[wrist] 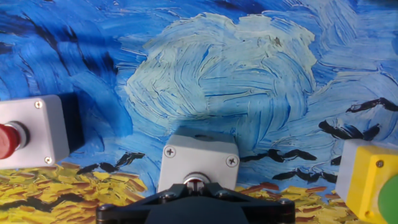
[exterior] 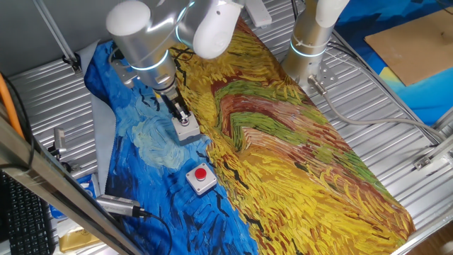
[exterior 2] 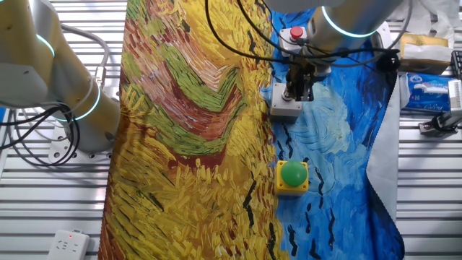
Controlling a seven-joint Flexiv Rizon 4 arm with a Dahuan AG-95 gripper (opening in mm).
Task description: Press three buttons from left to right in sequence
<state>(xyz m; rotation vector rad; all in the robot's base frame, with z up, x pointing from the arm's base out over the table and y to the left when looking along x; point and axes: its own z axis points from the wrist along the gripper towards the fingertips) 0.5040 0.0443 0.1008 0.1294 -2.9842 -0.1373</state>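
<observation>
Three buttons lie in a row on the blue part of the painted cloth. The green button on its yellow base also shows at the right edge of the hand view; the arm hides it in one fixed view. My gripper stands upright on the middle grey button box, its fingers shut together and their tips down on the red cap. The same gripper and box show in one fixed view. The other red button stands apart and untouched.
The painted cloth covers a ribbed metal table. A second arm's base stands at the yellow side. A packet and tools lie past the blue edge. A keyboard sits at the near left.
</observation>
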